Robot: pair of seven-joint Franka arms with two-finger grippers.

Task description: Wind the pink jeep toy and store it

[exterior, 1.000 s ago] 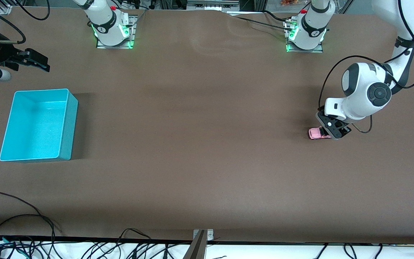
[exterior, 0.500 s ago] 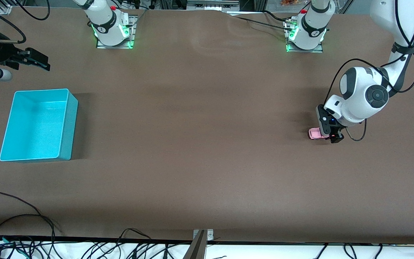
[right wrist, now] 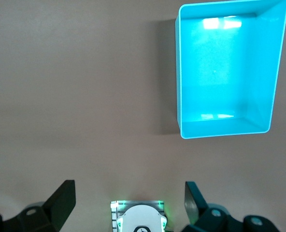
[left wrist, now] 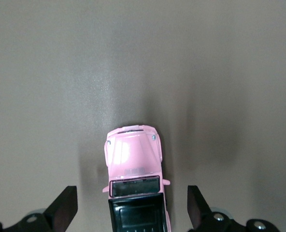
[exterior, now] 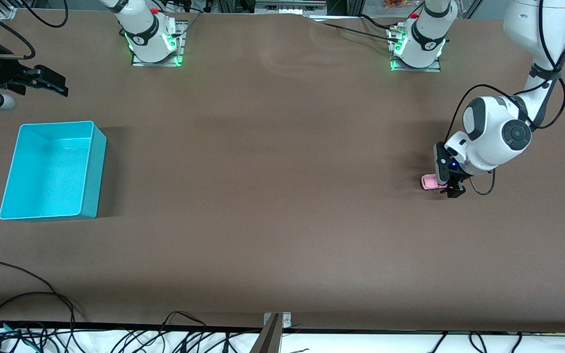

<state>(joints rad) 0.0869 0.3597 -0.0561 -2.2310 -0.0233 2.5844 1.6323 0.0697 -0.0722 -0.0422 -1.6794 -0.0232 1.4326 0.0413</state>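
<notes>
Table (exterior: 282, 196) first: I see a wide brown surface, bare through the middle. Next in size, the turquoise bin (exterior: 49, 169) sits toward the right arm's end, open and with nothing in it that I can see. Over the table's edge by that bin the right gripper (exterior: 42, 83) waits, its jaws spread wide and holding nothing; its wrist view looks straight down on the bin.

At the left arm's end, the left gripper (exterior: 451, 189) is low over the pink jeep toy (exterior: 428, 182), which stands on its wheels on the table, well apart from the bin. In the left wrist view the jeep (left wrist: 135, 186) lies between the two fingertips (left wrist: 65, 208), its black rear roof toward the wrist and its pink bonnet pointing away. Its long axis runs along the line of the fingers, so they would close across its narrow width. Both jaws are fully apart, with bare table showing on each side of the body, so nothing is gripped yet.

I judge the left arm plainly the nearer one, and it need only close on the flanks.
</notes>
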